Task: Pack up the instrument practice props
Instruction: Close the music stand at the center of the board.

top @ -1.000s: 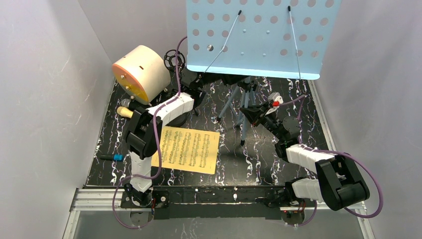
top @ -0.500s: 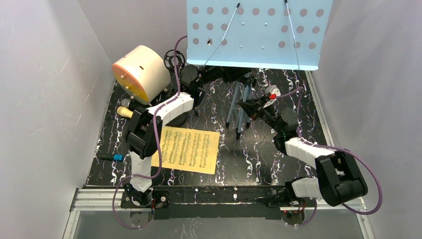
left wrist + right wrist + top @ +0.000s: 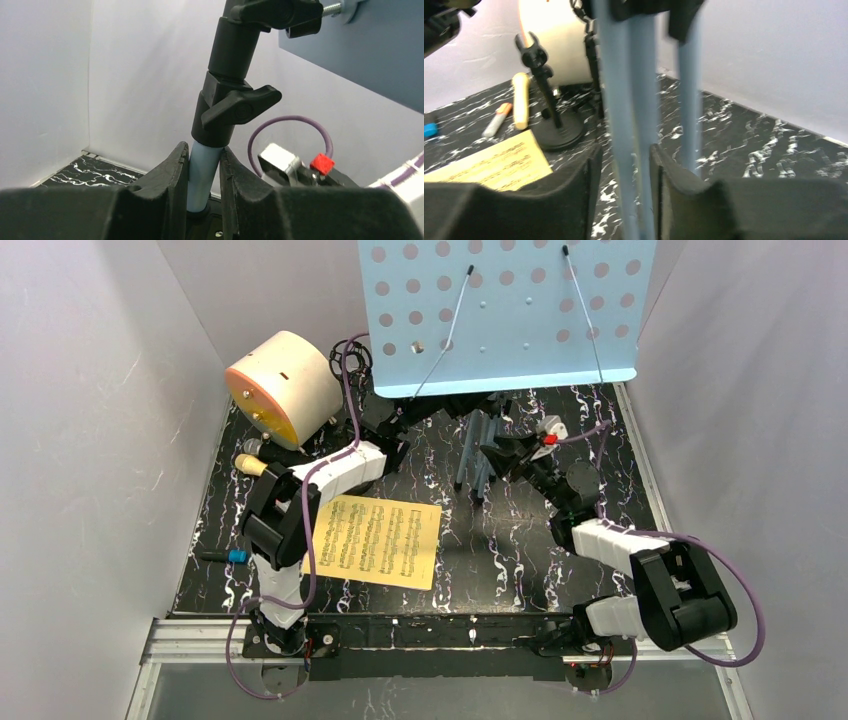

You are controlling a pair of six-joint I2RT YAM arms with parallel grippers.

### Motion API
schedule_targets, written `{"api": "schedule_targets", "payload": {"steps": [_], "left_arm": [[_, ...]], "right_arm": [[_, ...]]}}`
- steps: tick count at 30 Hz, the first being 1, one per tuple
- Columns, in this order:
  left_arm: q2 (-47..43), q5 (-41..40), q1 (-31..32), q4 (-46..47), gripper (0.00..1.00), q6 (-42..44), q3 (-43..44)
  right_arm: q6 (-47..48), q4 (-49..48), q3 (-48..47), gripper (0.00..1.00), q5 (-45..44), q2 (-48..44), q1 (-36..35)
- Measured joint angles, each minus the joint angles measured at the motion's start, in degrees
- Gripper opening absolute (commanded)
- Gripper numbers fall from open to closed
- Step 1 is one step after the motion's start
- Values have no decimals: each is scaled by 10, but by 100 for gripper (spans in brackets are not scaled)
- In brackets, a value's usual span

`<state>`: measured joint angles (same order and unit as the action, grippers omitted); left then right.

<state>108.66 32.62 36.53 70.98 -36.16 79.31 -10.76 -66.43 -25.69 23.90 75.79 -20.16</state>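
The blue perforated music rack (image 3: 500, 310) stands at the back, its three legs (image 3: 478, 455) drawn close together. My left gripper (image 3: 450, 405) is shut on the rack's light-blue pole (image 3: 204, 172) just under a black clamp knob (image 3: 240, 107). My right gripper (image 3: 500, 455) is opening around two of the legs (image 3: 629, 150); the third leg (image 3: 689, 100) is outside the jaws. The yellow score sheet (image 3: 375, 540) lies flat in front. The cream microphone (image 3: 250, 465) lies at the left. The round-base mic pole (image 3: 544, 90) stands by it. The lavender sheet is out of view.
The big cream cylinder with an orange face (image 3: 285, 388) lies at the back left, a black tripod piece (image 3: 350, 355) behind it. A blue-capped pen (image 3: 228, 556) lies at the mat's left edge. White walls close in left, right and behind.
The rack's legs have gone from spread to drawn together. The rack has shifted left and tilted. My right gripper has begun to open around two of the legs.
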Motion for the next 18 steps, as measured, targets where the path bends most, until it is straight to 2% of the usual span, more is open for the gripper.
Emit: {"api": "schedule_targets", "payload": {"steps": [9,11,12,13,18], "left_arm": [[-14,-10,8,-10,0,38,-15],[-17,-14,8,-20,0,47,-15],[-18,-18,8,-24,0,51,-15],[-19,-21,7,-28,0,54,-15],[-24,-31,7,-47,0,67,-13]], "right_arm": [[42,-14,19,75,-47,-39,10],[50,-14,17,85,-48,-33,7],[52,-15,14,95,-52,-28,5],[55,-16,9,98,-58,-20,0],[68,-44,-26,99,-101,42,-30]]}}
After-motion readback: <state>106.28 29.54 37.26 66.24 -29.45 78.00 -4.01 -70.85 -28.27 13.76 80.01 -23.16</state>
